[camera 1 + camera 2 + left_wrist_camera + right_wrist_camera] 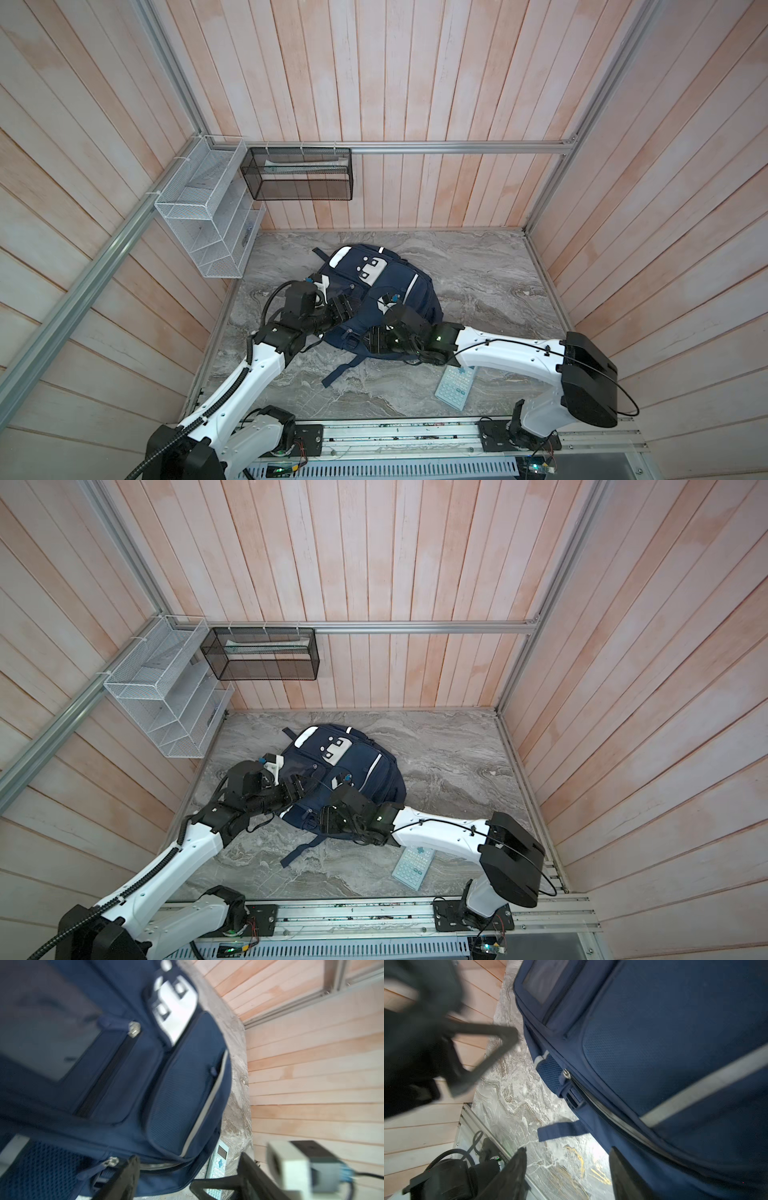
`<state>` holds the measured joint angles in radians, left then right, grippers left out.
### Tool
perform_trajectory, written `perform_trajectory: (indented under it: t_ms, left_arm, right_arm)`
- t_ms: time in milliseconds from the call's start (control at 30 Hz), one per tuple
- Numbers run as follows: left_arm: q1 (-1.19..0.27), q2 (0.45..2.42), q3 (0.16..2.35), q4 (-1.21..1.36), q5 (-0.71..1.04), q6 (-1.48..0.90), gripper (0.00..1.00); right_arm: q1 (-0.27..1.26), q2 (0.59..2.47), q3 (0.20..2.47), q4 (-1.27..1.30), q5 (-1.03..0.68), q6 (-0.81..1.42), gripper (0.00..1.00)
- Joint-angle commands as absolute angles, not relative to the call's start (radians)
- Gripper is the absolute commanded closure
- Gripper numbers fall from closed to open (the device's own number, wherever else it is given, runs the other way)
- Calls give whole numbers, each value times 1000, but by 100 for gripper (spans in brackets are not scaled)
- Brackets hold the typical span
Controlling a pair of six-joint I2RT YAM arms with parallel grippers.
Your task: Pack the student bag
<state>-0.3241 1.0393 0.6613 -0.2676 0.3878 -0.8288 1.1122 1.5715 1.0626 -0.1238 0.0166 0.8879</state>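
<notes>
Top views: a grey marbled tabletop [498, 266] is enclosed by pale plank walls [415, 83]. The student bag [386, 286] lies mid-table, front up, and the right arm [511, 353] hides one end of a calculator [411, 866].

Left wrist view, blurred: the left gripper [189, 1157] has its jaws spread apart, with bag fabric just beyond them.

Right wrist view: the right gripper [568, 1149] is also spread apart, over marble beside the bag.

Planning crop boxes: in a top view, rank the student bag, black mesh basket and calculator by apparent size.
1. student bag
2. black mesh basket, hung nearer the camera
3. calculator, partly under the right arm
</notes>
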Motion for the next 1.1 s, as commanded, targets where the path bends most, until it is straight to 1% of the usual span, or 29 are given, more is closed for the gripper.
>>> perform_trajectory:
  t_ms: [0, 100, 167, 200, 233, 267, 367, 433, 467, 500, 633, 700, 767, 867, 1067]
  left_arm:
    - [-249, 1020, 552, -175, 351, -986, 27]
    - [-201, 1021, 503, -97, 315, -1014, 28]
    - [-195, 1069, 507, -63, 306, -999, 30]
    - [-193, 1100, 508, -46, 309, -989, 32]
    - [-193, 1140, 510, -20, 319, -983, 36]
    - [-191, 1178, 514, -1, 339, -977, 42]
    - [-190, 1259, 533, 45, 385, -964, 69]
    - [-191, 1274, 528, 83, 418, -978, 85]
    - [-194, 1273, 528, 86, 428, -987, 91]
    - [-197, 1266, 528, 85, 433, -994, 94]
    - [-226, 1195, 524, 64, 434, -1038, 97]
    - [-258, 1158, 517, 55, 422, -1076, 98]
    - [-303, 1134, 487, 99, 423, -1148, 99]
    - [-355, 1130, 466, 146, 422, -1200, 99]
    - [-417, 1120, 469, 133, 394, -1216, 100]
  right_arm:
    - [1105, 1637, 1153, -112, -60, 841, 39]
    - [1113, 1709, 1232, -166, -88, 825, 42]
    - [1115, 1735, 1252, -185, -87, 821, 43]
    - [1112, 1739, 1250, -180, -91, 826, 44]
    - [1109, 1748, 1247, -174, -100, 836, 44]
    - [1104, 1763, 1253, -176, -123, 835, 45]
    - [1095, 1801, 1271, -180, -171, 838, 47]
    - [1079, 1807, 1246, -130, -230, 850, 47]
    - [1069, 1806, 1230, -124, -234, 864, 47]
    - [1057, 1803, 1219, -126, -226, 877, 47]
    - [1013, 1783, 1165, -113, -198, 918, 48]
    - [1009, 1780, 1152, -92, -182, 915, 50]
    - [1001, 1798, 1168, -102, -182, 903, 51]
    - [1000, 1823, 1194, -117, -183, 893, 53]
    - [1002, 1831, 1186, -136, -104, 902, 56]
